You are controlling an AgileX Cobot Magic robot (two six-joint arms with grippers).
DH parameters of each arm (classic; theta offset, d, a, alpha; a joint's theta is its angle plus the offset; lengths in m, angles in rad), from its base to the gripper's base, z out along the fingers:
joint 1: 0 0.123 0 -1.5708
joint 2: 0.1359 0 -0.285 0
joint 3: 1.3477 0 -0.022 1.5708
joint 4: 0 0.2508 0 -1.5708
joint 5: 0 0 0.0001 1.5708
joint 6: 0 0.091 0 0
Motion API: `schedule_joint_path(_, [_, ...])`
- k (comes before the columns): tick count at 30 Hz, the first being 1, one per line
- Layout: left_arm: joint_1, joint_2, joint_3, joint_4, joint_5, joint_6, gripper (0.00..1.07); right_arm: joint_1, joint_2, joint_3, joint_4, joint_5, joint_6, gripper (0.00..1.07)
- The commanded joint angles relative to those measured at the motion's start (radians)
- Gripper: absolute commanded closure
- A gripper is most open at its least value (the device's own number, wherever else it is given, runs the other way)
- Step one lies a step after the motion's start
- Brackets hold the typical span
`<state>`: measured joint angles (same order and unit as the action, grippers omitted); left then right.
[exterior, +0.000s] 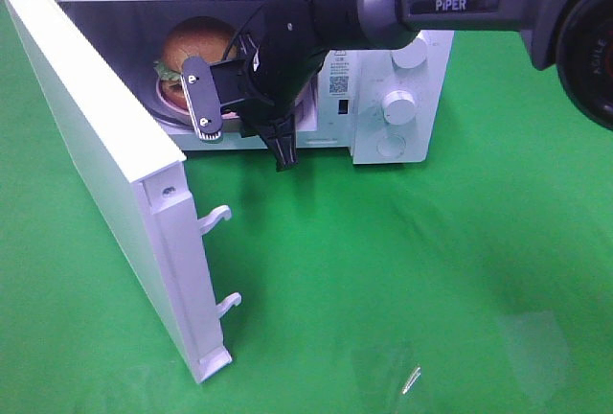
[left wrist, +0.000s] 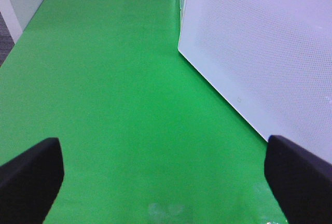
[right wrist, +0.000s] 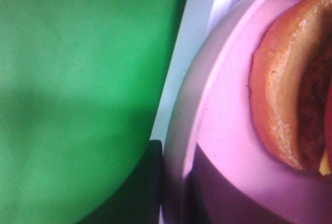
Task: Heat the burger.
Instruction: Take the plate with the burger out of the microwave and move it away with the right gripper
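Observation:
The burger (exterior: 196, 45) sits on a pink plate (exterior: 165, 98) inside the open microwave (exterior: 378, 146). My right gripper (exterior: 206, 112) reaches into the opening from the right and meets the plate's front rim. Up close in the right wrist view, the burger (right wrist: 290, 89) lies on the pink plate (right wrist: 223, 120), and a dark finger (right wrist: 150, 187) presses against the outside of the rim, so the gripper looks shut on the plate. My left gripper (left wrist: 166, 177) hovers open over the green cloth, holding nothing.
The microwave door (exterior: 96, 136) stands swung wide to the left, with two latch hooks (exterior: 220, 218) on its inner edge. Its outer face (left wrist: 270, 63) is close beside my left gripper. Knobs (exterior: 397, 105) sit on the panel at the right. Green cloth (exterior: 402, 280) covers the table.

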<state>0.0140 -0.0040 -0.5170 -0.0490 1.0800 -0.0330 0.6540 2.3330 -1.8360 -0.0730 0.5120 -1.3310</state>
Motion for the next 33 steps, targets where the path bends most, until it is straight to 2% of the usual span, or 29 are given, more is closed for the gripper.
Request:
schedule_joint_path(1, [0.001, -0.017, -0.001, -0.001, -0.014, 0.004, 0.06, 0.001, -0.035, 0.005, 0.018, 0.039, -0.030, 1.07])
schedule_joint_path(22, [0.001, -0.017, -0.001, -0.001, -0.014, 0.004, 0.06, 0.001, -0.193, 0.245, 0.027, -0.147, -0.077, 1.07])
schedule_joint_path(33, [0.001, -0.017, -0.001, -0.001, -0.014, 0.004, 0.06, 0.001, -0.256, 0.323, 0.027, -0.166, -0.098, 1.07])
